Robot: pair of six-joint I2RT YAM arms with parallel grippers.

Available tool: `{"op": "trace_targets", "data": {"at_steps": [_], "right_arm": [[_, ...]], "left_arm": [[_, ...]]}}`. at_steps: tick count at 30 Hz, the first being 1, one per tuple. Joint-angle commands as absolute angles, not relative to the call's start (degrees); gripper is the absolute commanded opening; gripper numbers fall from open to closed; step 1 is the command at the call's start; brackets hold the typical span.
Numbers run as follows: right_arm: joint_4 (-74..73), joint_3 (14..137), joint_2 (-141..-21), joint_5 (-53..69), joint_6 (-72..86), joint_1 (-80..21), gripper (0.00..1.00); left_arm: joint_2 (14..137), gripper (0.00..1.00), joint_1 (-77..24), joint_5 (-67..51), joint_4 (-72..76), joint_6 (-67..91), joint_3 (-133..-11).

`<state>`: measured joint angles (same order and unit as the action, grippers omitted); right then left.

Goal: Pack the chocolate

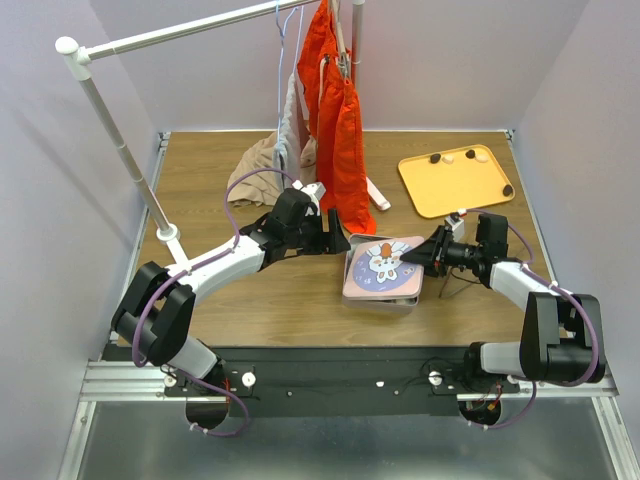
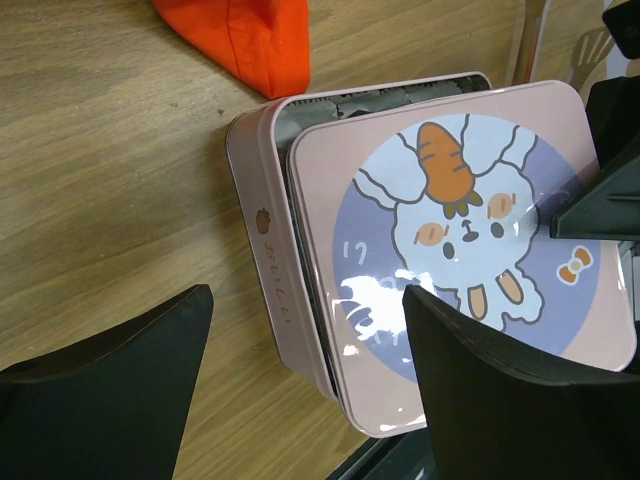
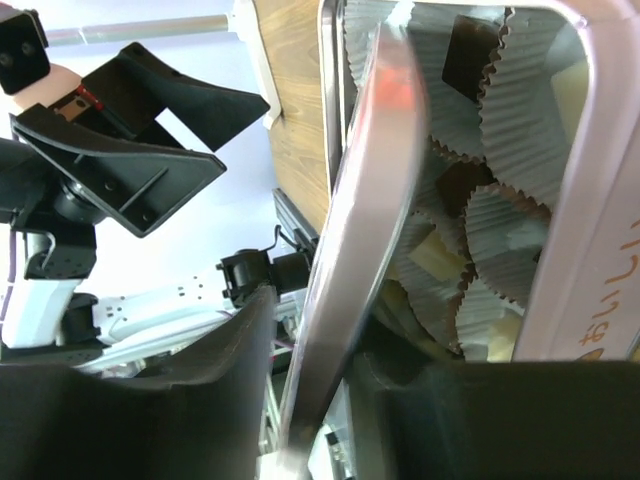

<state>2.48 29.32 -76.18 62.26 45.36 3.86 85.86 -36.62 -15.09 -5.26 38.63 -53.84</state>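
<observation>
A pink tin (image 1: 395,298) stands mid-table, its bunny lid (image 1: 383,266) lying askew on top. My right gripper (image 1: 432,254) is opening around the lid's right edge. In the right wrist view the lid rim (image 3: 370,200) runs between my fingers (image 3: 200,390), and the tin (image 3: 590,200) shows white paper cups holding chocolate, dark pieces (image 3: 470,45) and cream pieces (image 3: 565,90). Five more chocolate pieces (image 1: 435,158) lie on the yellow tray (image 1: 455,190). My left gripper (image 1: 338,240) is open and empty, hovering just left of the tin's back left corner.
A white clothes rack (image 1: 120,150) stands at the left, with orange garments (image 1: 335,110) hanging down to the table just behind the tin. A beige cloth (image 1: 255,165) lies at the back. A small white object (image 1: 378,195) lies beside the tray.
</observation>
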Motion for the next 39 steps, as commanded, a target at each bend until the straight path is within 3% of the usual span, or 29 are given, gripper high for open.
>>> {"op": "trace_targets", "data": {"at_steps": [1, 4, 10, 16, 39], "right_arm": [[1.9, 29.9, -74.6, 60.9, 45.1, 4.3, 0.51], [0.1, 30.8, -74.3, 60.2, 44.2, 4.3, 0.67], [-7.7, 32.8, -73.3, 56.9, 40.3, 4.3, 0.8], [-15.0, 34.4, -71.2, 53.2, 36.6, 4.3, 0.86], [-38.3, 44.6, -67.9, 33.2, 23.8, 4.3, 0.92]], "left_arm": [[85.2, 0.87, -37.1, -14.2, -5.8, 37.8, -55.3], [84.9, 0.87, -37.0, -14.2, -6.2, 37.4, -55.6], [85.5, 0.87, -37.1, -14.1, -6.9, 37.4, -56.9], [86.1, 0.87, -37.1, -13.9, -7.4, 36.9, -57.7], [89.6, 0.87, -37.1, -15.1, -7.2, 36.0, -59.2]]}}
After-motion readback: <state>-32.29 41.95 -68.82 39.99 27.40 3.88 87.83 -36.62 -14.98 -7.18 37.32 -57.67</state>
